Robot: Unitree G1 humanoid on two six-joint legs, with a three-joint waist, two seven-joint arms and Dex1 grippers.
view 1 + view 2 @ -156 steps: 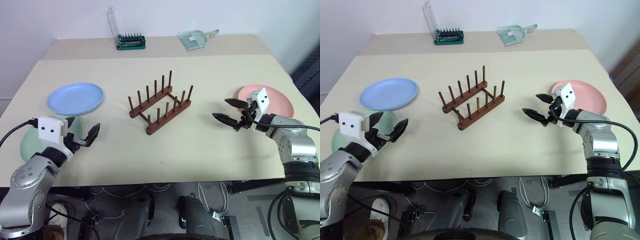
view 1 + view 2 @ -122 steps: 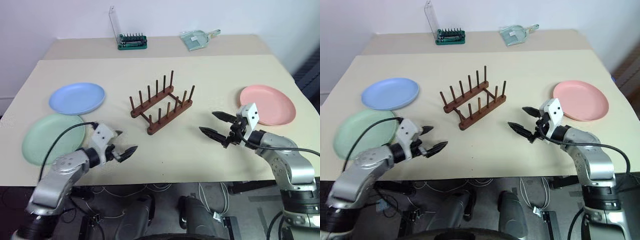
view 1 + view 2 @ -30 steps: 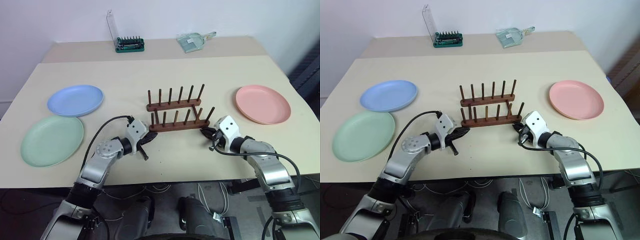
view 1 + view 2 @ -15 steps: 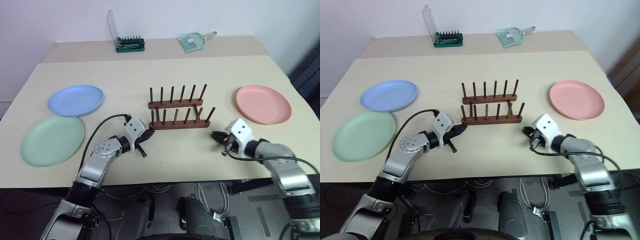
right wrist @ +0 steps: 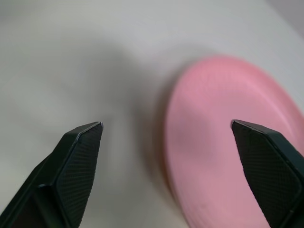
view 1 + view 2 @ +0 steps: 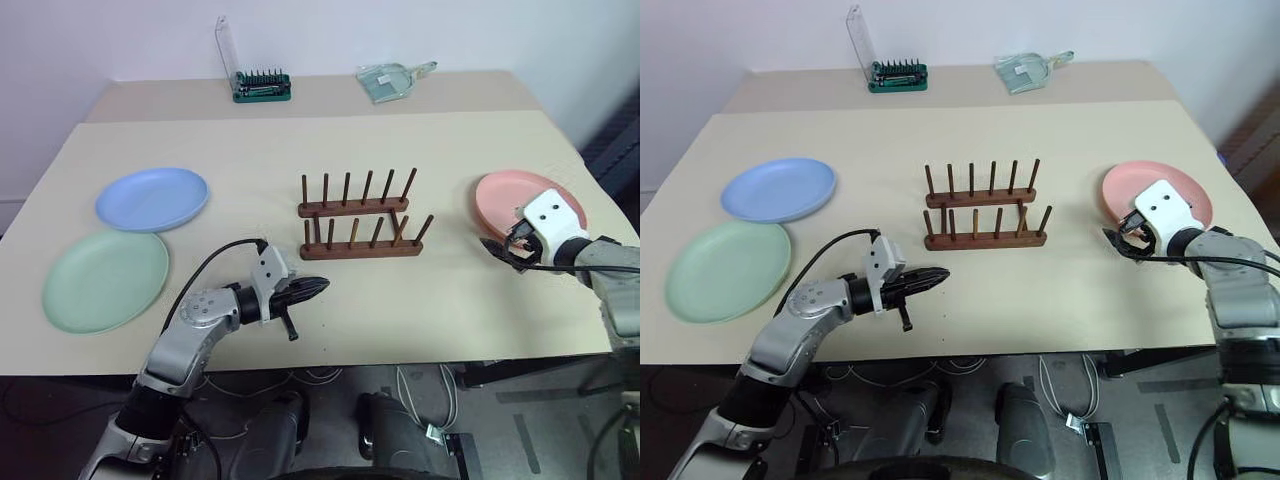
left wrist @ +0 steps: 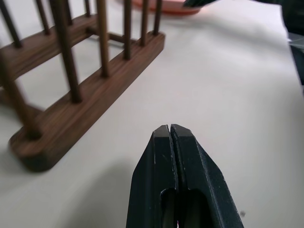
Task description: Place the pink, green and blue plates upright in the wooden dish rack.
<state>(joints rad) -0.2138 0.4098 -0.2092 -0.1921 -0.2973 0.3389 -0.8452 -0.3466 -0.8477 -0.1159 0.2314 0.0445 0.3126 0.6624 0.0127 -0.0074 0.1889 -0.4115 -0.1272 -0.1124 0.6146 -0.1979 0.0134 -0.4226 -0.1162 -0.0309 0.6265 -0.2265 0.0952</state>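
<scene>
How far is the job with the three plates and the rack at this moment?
Nothing is racked yet: the wooden dish rack stands empty. In hand: the open right end effector is at the pink plate. Left: the pink, green plate and blue plate all lie flat.

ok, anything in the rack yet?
No. The rack holds nothing between its pegs. Pink plate, green plate and blue plate all lie flat on the table.

A big cream table [image 6: 200, 130] stands against a plain white wall [image 6: 110, 40], a second cream table [image 6: 150, 98] joins its far edge, and under the near edge cables [image 6: 420, 385] lie on the dark floor [image 6: 330, 400].
</scene>
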